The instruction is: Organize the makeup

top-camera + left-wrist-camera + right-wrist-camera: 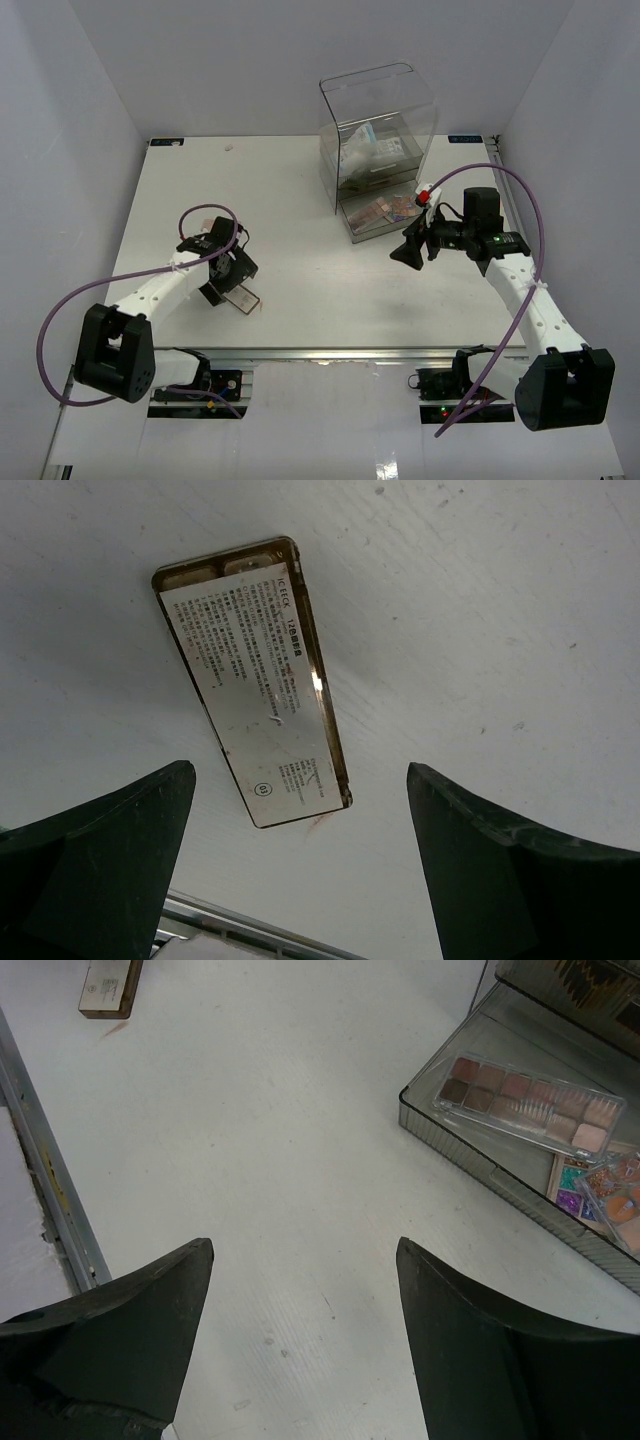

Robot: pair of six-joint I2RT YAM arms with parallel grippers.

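- Nearest us, close to the front edge of the worktop (300,220), the left tool (300,775) hangs over a face-down palette (262,690), jaws spread wide and holding nothing. The palette lies flat, label side up, between the two fingers but touching neither.
- We judge the step in hand to be picking up this loose palette. The next move calls for coming down squarely and closing across its narrow width. It is thin and flat, so the fingers may slide over it.
- Further in, the right tool (302,1250) hovers with its jaws apart and empty, just beside the pulled-out lower drawer (500,1185).
- That drawer already holds a pink palette (530,1105) and a multicoloured palette (600,1185). We would lay this loose one beside them.
- Farthest back stands the clear box (375,110). Its upper contents are too blurred to name.
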